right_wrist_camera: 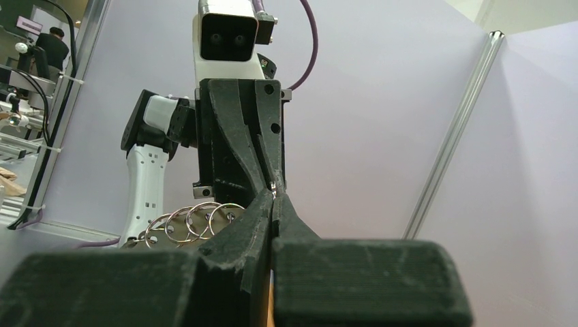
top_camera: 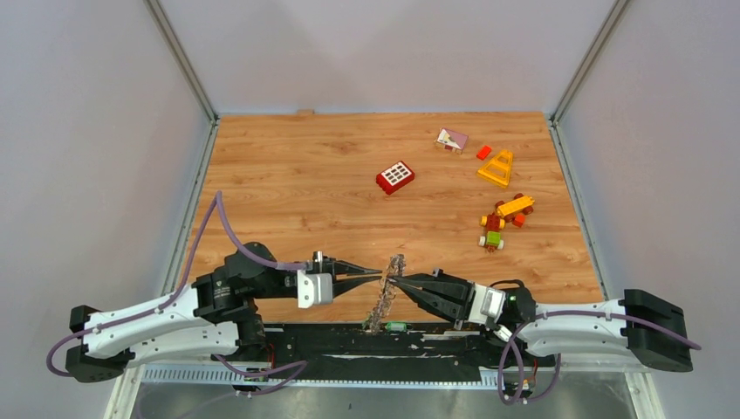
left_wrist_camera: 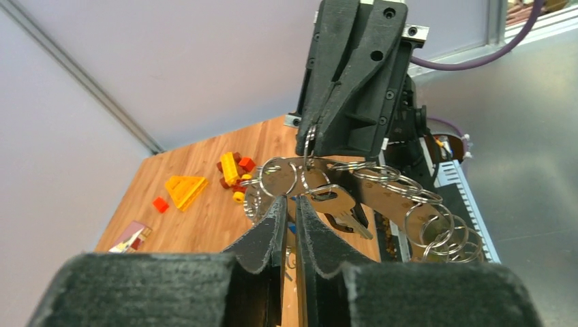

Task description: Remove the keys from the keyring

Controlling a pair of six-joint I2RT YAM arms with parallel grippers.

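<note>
The keyring [top_camera: 382, 297] hangs above the tabletop's [top_camera: 305, 192] near edge, pinched in the closed right end effector [left_wrist_camera: 310, 144]. The left end effector [left_wrist_camera: 292, 203] stands narrow at the keys [left_wrist_camera: 344, 212], though I cannot tell if it grips. It should pinch one key squarely, then slide it along the coil.

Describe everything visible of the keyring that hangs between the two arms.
The keyring is a silver-grey metal bunch: many small split rings strung along it, with silver keys dangling among them. It hangs in the air, seen edge-on from above, over the near edge of the wooden table. The right tool is shut on one of its rings. The left tool is close to it on the opposite side.
</note>
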